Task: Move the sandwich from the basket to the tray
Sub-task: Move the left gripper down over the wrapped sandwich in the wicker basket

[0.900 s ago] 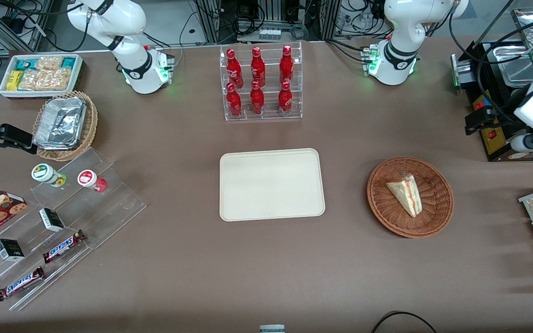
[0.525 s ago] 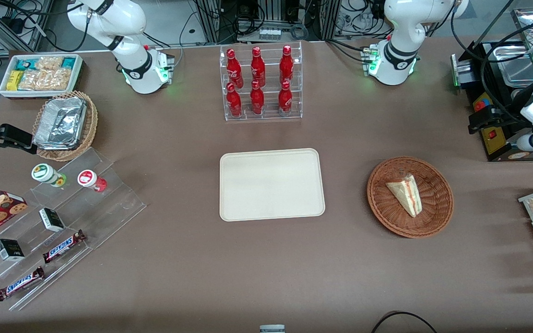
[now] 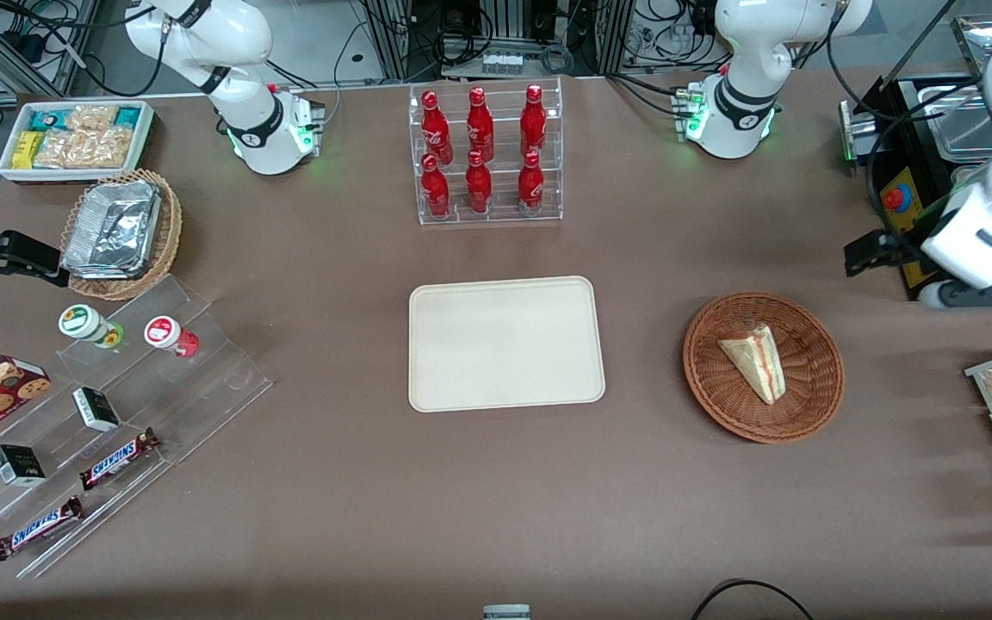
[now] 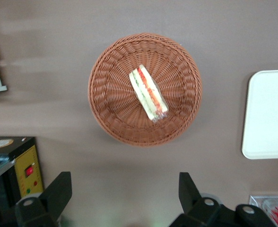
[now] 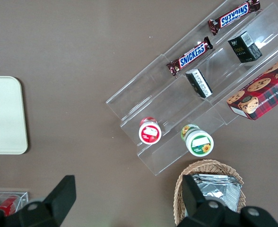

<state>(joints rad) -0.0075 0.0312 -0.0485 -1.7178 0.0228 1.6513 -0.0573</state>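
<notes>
Wicker basket (image 4: 145, 89) holding sandwich (image 4: 148, 91), jaws apart above

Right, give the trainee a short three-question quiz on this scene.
1. True or false: the sandwich lies in the basket.
2. The tray holds: A) the sandwich, B) nothing, C) a bottle?
3. Where is the left arm's pincer, and how do its fingers stand?

Key:
1. True.
2. B.
3. Above the bare tabletop just outside the basket rim, farther from the front camera than the basket; fingers spread open, holding nothing.
</notes>
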